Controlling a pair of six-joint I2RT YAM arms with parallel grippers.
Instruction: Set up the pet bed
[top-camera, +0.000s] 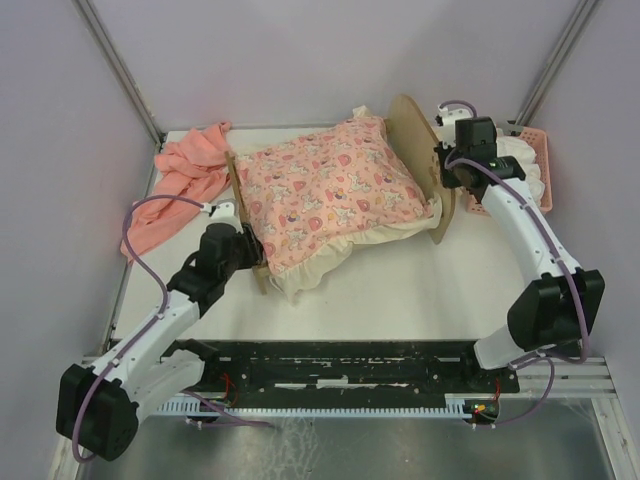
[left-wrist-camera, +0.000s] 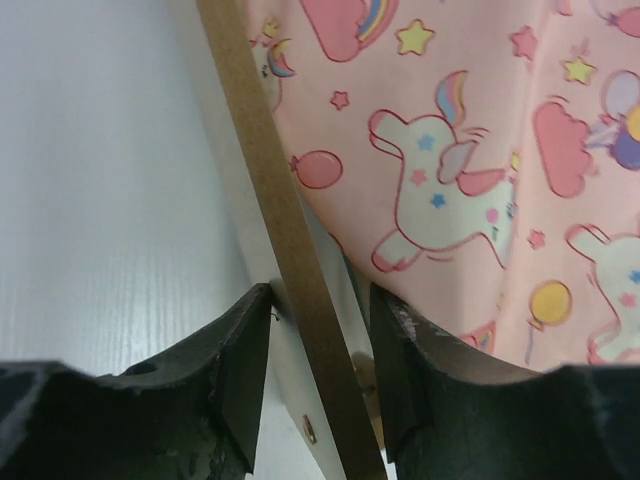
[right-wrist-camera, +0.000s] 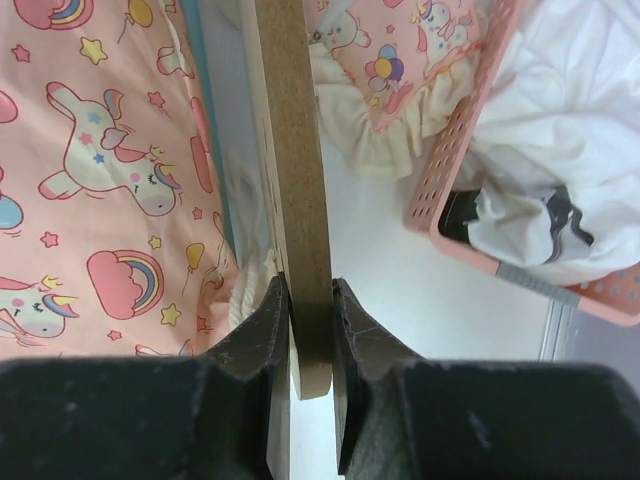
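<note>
Pale lilac wall panels (top-camera: 60, 150) are closing in the white counter (top-camera: 430, 290) on the left, at the back and on the right, with slanting metal posts (top-camera: 120, 70) running up the two back corners, and a black rail (top-camera: 340, 365) is running along the near edge between the arm bases. At the far left a salmon-pink cloth (top-camera: 185, 180) is lying crumpled against the left wall, its near end trailing toward the left arm. Just right of it, the left gripper (left-wrist-camera: 318, 310) is reaching in at the foot end of the pet bed (top-camera: 410, 125), its fingers standing partly open on either side of the thin wooden footboard (left-wrist-camera: 285, 220) without clamping it; a gap is showing on the cushion side. The pet bed is sitting slantwise across the middle of the counter, its foot toward the near left and its rounded headboard toward the back right. A pink cushion (top-camera: 330, 190) printed with unicorns, clouds and balloons is filling the bed, and its cream frill (top-camera: 330, 255) is spilling over the near side onto the counter. At the headboard, the right gripper (right-wrist-camera: 312, 300) is closing tight on the pet bed, one finger pressing each face of the board's edge. Beyond it, at the far right, a pink plastic basket (top-camera: 542, 150) is standing against the right wall, holding bunched white fabric (top-camera: 520, 165), and in the right wrist view a second piece of frilled unicorn fabric (right-wrist-camera: 400, 90) is lying between the headboard and the basket.
</note>
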